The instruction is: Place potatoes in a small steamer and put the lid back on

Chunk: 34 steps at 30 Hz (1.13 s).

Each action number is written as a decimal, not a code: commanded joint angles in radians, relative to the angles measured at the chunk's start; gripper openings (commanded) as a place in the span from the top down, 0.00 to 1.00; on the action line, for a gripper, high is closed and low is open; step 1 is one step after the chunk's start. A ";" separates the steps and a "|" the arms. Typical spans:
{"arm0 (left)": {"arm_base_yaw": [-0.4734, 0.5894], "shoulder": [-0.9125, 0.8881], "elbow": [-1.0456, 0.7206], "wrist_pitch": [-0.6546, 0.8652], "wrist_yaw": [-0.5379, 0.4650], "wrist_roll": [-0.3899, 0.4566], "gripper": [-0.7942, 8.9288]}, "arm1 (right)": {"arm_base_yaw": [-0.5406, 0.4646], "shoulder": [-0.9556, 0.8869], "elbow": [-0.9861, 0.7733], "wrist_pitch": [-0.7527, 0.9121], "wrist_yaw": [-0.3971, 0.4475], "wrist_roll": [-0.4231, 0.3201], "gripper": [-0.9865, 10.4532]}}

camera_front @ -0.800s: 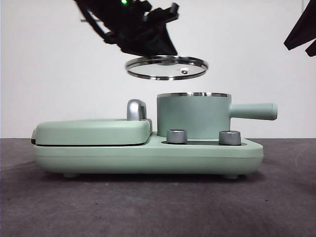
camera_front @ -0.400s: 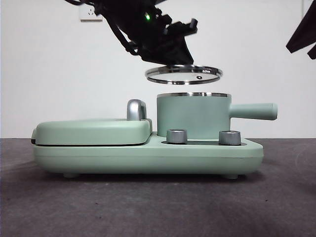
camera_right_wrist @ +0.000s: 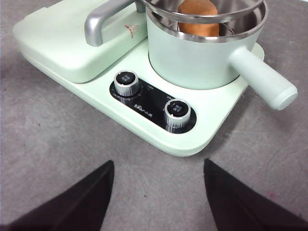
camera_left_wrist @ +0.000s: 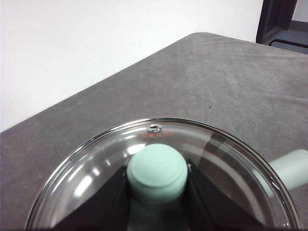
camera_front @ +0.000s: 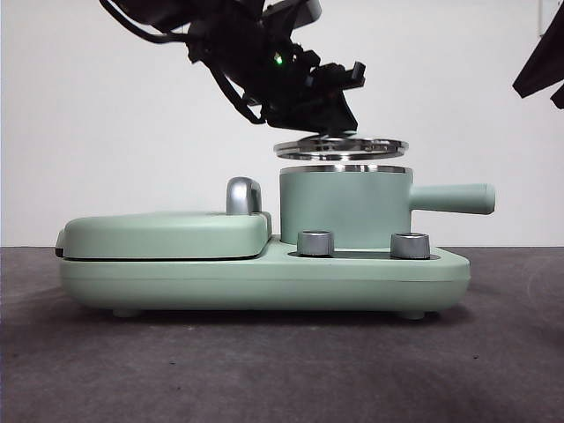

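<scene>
The mint-green small steamer (camera_front: 344,207) stands on its base unit, handle pointing right. An orange-brown potato (camera_right_wrist: 198,17) lies inside it, seen in the right wrist view. The glass lid (camera_front: 340,146) hangs level just above the steamer's steel rim, a narrow gap between them. My left gripper (camera_left_wrist: 157,185) is shut on the lid's green knob (camera_left_wrist: 157,171); in the front view it comes down from the upper left (camera_front: 322,110). My right gripper (camera_right_wrist: 159,192) is open and holds nothing, above the table in front of the base unit.
The green base unit (camera_front: 264,278) carries a closed flat griddle plate (camera_front: 163,235) with a steel handle (camera_front: 242,196) on the left and two steel dials (camera_front: 316,243) at the front. A dark arm tip (camera_front: 542,66) shows at the top right corner.
The left gripper has carried the lid rightward and down, from high left of the steamer to just above its rim. The right arm has stayed in place.
</scene>
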 commanded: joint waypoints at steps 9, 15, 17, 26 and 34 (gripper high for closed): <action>-0.013 0.051 0.035 0.075 0.014 0.007 0.91 | 0.005 0.005 0.005 -0.007 0.001 0.011 0.66; -0.013 0.076 0.035 0.079 0.014 0.007 0.91 | 0.005 0.005 0.005 -0.013 0.001 0.011 0.66; -0.013 0.081 0.035 0.078 0.013 0.007 0.91 | 0.005 0.005 0.005 -0.018 0.001 0.011 0.66; -0.008 0.085 0.035 0.079 0.013 0.034 0.91 | 0.005 0.005 0.005 -0.024 0.001 0.010 0.66; 0.008 0.087 0.035 0.079 0.013 0.033 0.91 | 0.005 0.005 0.005 -0.028 0.001 0.010 0.66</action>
